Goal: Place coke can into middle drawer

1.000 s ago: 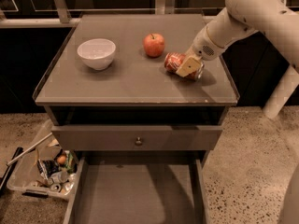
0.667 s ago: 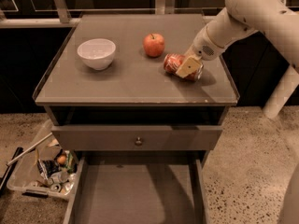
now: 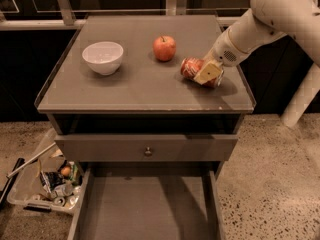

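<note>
Nearest you: drawer (image 3: 145,209) pulled open below the desk's front edge, floor bare. Closed drawer front with knob (image 3: 148,151) sits just above it. Bin (image 3: 30,194) of scrap on the floor, off the front-left corner.

Desk (image 3: 135,91): can (image 3: 190,67) lies on its side close to the right edge, about halfway back, resting on the surface. End effector (image 3: 207,74) is down on the can's right half, arm coming in over the right edge. Clenched around the can.

Bowl (image 3: 103,57) toward the left edge. Apple (image 3: 164,48) farther back, near centre, just beside the can but apart from it.

Change over the last second: slight, with the end effector closing. Can, end effector and arm have shifted slightly right. Judgement: this is the grasp step, not transport. The can is not lifted, so the task is early. You still need a lift clear of the apple, then a carry forward over the front edge and down into the drawer.
</note>
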`<state>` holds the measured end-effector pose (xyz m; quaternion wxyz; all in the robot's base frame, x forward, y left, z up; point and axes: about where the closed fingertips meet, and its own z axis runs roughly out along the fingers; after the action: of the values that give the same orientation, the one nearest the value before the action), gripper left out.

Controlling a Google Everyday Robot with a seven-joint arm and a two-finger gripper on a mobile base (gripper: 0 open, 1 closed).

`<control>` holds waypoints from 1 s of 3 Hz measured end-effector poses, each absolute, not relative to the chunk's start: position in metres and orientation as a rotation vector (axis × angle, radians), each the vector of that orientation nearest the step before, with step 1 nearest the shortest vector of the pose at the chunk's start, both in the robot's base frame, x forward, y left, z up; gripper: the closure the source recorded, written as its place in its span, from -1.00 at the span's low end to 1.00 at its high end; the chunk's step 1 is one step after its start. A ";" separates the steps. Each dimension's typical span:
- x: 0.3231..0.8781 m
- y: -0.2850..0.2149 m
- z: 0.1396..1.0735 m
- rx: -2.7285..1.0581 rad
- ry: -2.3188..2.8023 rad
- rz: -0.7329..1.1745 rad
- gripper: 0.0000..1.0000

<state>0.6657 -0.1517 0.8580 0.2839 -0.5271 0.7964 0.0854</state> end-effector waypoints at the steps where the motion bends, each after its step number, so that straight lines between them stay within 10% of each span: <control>1: 0.650 -0.161 0.867 -1.406 2.105 0.228 1.00; 3: 0.589 -0.190 0.895 -1.392 2.003 0.190 1.00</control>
<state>0.5889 -0.1902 0.8947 0.3404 -0.5350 0.7697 0.0732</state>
